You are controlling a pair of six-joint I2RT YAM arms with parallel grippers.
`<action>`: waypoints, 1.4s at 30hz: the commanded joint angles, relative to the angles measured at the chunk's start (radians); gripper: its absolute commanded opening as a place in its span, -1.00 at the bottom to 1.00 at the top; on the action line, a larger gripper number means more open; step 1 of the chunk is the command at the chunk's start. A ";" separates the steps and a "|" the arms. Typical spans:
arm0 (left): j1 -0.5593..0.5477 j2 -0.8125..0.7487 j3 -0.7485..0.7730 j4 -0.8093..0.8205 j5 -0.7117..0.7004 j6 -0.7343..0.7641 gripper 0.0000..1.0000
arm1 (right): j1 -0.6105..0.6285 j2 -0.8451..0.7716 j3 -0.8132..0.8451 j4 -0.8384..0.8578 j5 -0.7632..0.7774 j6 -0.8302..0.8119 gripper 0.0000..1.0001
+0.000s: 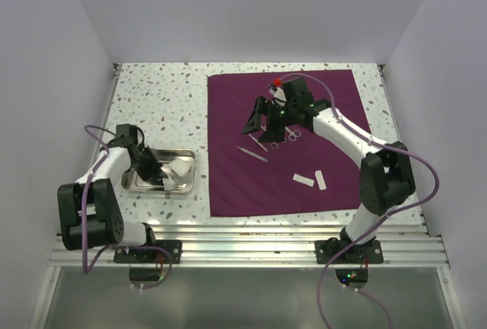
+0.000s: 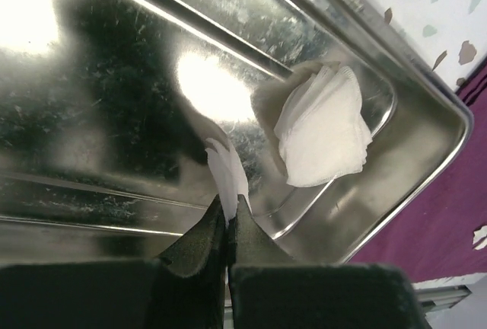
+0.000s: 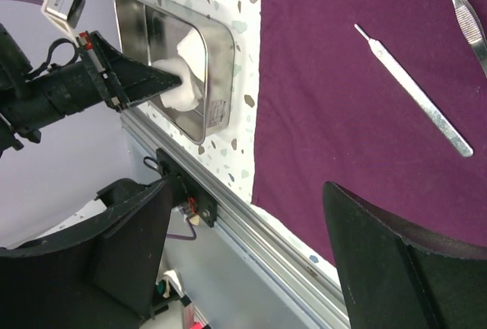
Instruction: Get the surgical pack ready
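Note:
The dark-purple cloth (image 1: 304, 108) lies flat right of the middle. The steel tray (image 1: 142, 185) stands left of it. My left gripper (image 2: 227, 211) is inside the tray (image 2: 114, 55), shut on a white gauze square (image 2: 225, 169). A second gauze square (image 2: 323, 127) lies in the tray's corner. My right gripper (image 1: 261, 125) hangs open and empty above the cloth (image 3: 342, 116). Scissors (image 1: 293, 135) and a thin silver tool (image 1: 253, 153) lie on the cloth beside it. The right wrist view shows that tool (image 3: 415, 89) and tweezers (image 3: 468, 17). Two white gauze pieces (image 1: 304, 180) lie on the cloth's near part.
The speckled tabletop (image 1: 160, 100) runs around the cloth and tray. An aluminium rail (image 1: 251, 241) edges the near side, also seen in the right wrist view (image 3: 251, 230). White walls close in the left, back and right. The left arm (image 3: 68, 89) reaches into the tray (image 3: 221, 47).

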 commanded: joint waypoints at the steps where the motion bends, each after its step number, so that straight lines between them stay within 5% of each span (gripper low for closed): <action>1: 0.015 -0.001 -0.026 0.039 0.037 -0.027 -1.00 | 0.000 -0.020 0.000 -0.001 -0.024 -0.025 0.67; 2: 0.019 -0.001 -0.036 0.034 0.025 -0.027 -0.96 | 0.000 -0.018 -0.002 -0.004 -0.022 -0.027 0.67; 5: 0.033 0.008 -0.047 0.005 -0.016 -0.045 -0.40 | 0.001 -0.018 -0.008 -0.005 -0.022 -0.034 0.68; 10: 0.038 -0.018 -0.031 -0.059 -0.062 -0.071 0.10 | 0.000 0.002 0.006 -0.086 0.014 -0.082 0.69; 19: 0.036 -0.062 0.065 -0.219 -0.152 -0.105 0.60 | -0.003 0.028 0.067 -0.490 0.362 -0.281 0.70; 24: 0.036 -0.097 0.121 -0.239 -0.144 -0.091 0.64 | -0.074 -0.065 -0.103 -0.507 0.419 -0.277 0.65; 30: 0.020 -0.142 0.197 -0.187 -0.073 -0.016 0.46 | -0.191 -0.168 -0.253 -0.544 0.487 -0.310 0.55; 34: -0.087 -0.133 0.232 -0.134 -0.064 -0.005 0.41 | -0.197 -0.176 -0.280 -0.547 0.582 -0.340 0.51; 42: -0.276 -0.033 0.299 -0.073 -0.012 -0.036 0.38 | -0.192 -0.151 -0.247 -0.478 0.479 -0.519 0.28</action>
